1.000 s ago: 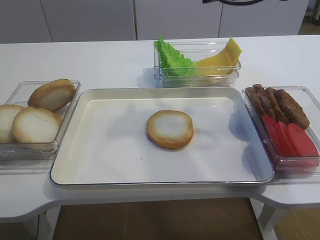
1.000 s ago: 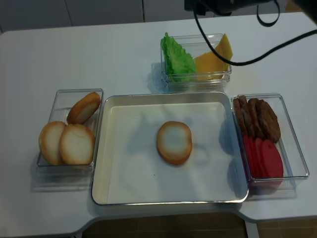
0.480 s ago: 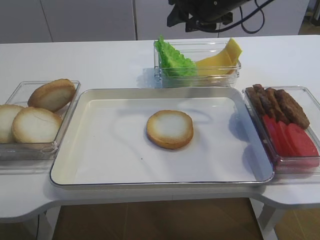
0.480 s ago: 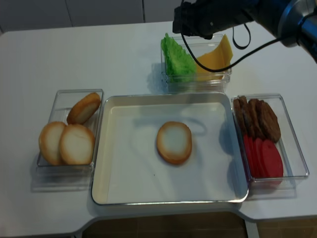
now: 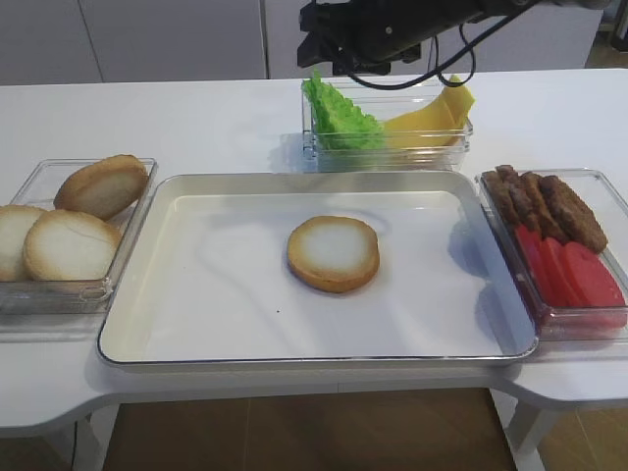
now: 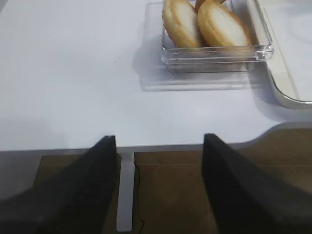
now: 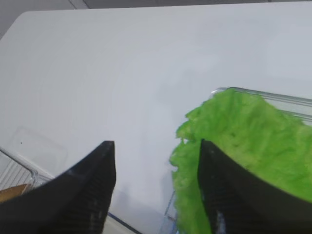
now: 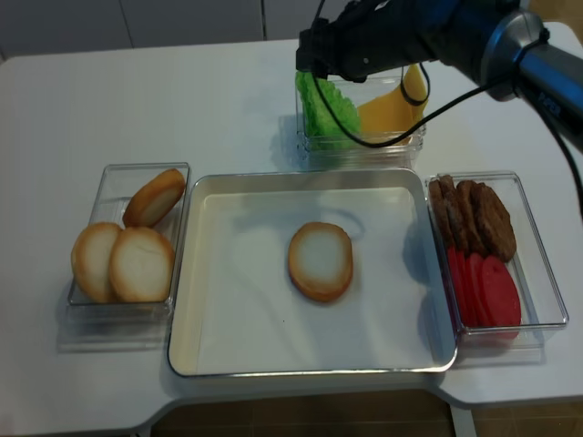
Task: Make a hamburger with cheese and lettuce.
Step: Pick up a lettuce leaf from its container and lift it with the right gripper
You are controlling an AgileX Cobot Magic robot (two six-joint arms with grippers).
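Observation:
The hamburger bun half (image 5: 334, 253) lies cut face up in the middle of the metal tray (image 5: 196, 339); it also shows in the second high view (image 8: 321, 261). The lettuce (image 5: 339, 116) stands in the left half of a clear box at the back, and pale yellow cheese (image 5: 437, 108) leans in its right half. My right gripper (image 8: 308, 56) is open and empty above the lettuce's left edge; the wrist view shows the lettuce (image 7: 243, 146) behind the right finger. My left gripper (image 6: 158, 146) is open and empty over the table's front left edge.
A clear box on the left holds three spare bun halves (image 5: 69, 221). A clear box on the right holds brown patties (image 5: 545, 201) and red slices (image 5: 574, 270). The right arm and its cable reach in from the back right (image 8: 510, 41).
The right arm has come in from the back right and moved left, from over the cheese to over the lettuce's left edge. Food items have not moved.

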